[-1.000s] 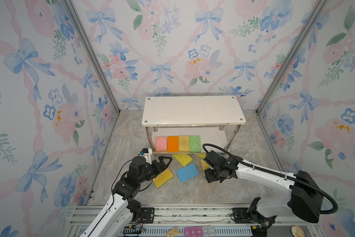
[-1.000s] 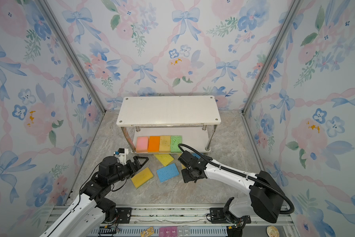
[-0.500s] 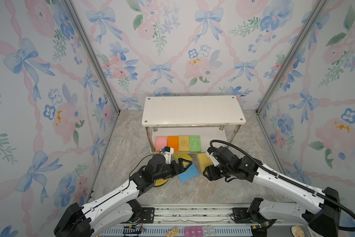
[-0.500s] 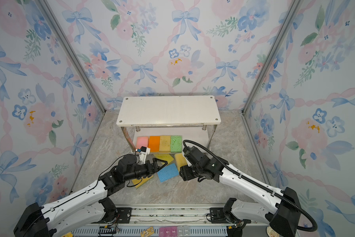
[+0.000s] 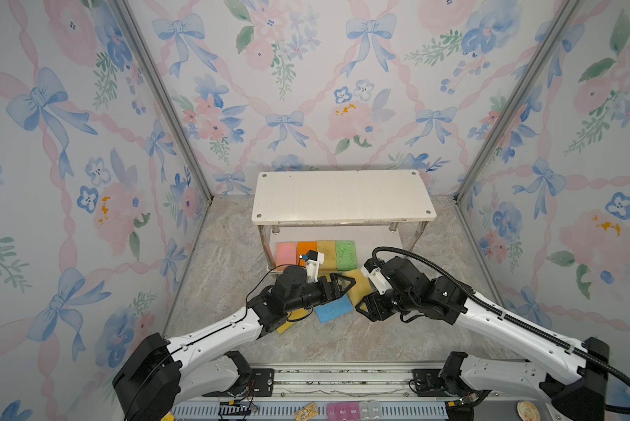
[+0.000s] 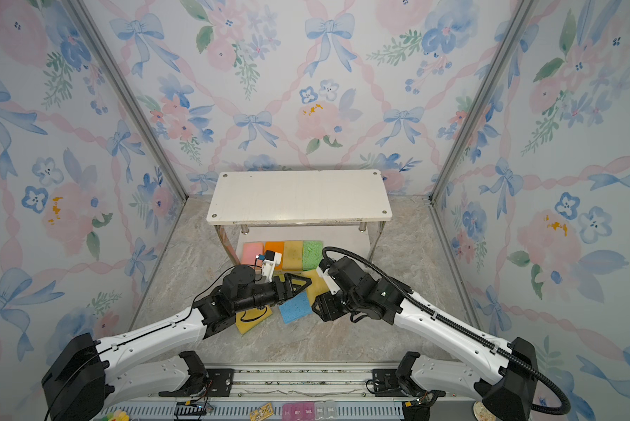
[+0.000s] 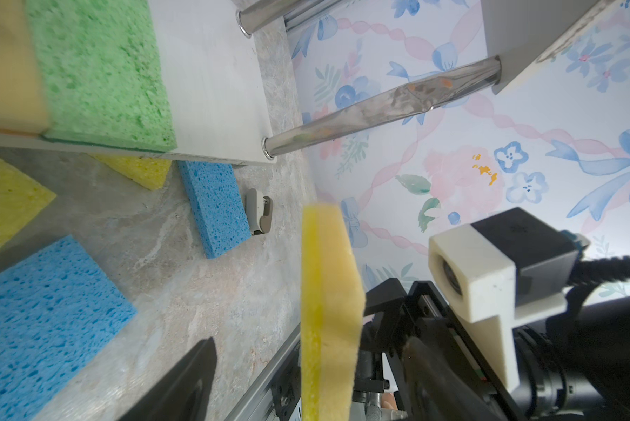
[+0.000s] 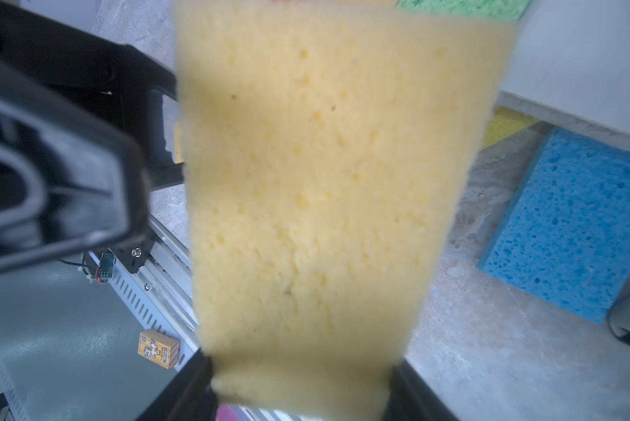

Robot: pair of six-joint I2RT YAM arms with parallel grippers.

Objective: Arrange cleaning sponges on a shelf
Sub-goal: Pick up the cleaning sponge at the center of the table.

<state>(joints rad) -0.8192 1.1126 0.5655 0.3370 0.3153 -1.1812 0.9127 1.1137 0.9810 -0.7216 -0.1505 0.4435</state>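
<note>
My right gripper (image 8: 302, 379) is shut on the lower end of a mustard yellow sponge (image 8: 324, 182), holding it upright above the floor in front of the shelf (image 5: 339, 197). My left gripper (image 7: 310, 342) is open, one finger on each side of that sponge (image 7: 328, 310), with a gap on both sides. Pink (image 5: 285, 253), orange (image 5: 303, 246), mustard (image 5: 327, 249) and green (image 5: 345, 253) sponges lie in a row on the shelf's lower board. On the floor lie a blue sponge (image 5: 333, 310), a second blue one (image 7: 215, 204) and bright yellow ones (image 6: 251, 320) (image 7: 0, 204).
A small grey clip (image 7: 258, 211) lies beside the second blue sponge, near the shelf's metal leg (image 7: 379, 105). The shelf's top board (image 6: 299, 197) is bare. The metal rail (image 5: 342, 379) runs along the front edge, and flowered walls close in the other sides.
My left arm has swung right, from the yellow floor sponge up to the sponge in my right gripper, and its jaws have narrowed. The right gripper has raised its sponge and kept its hold.
</note>
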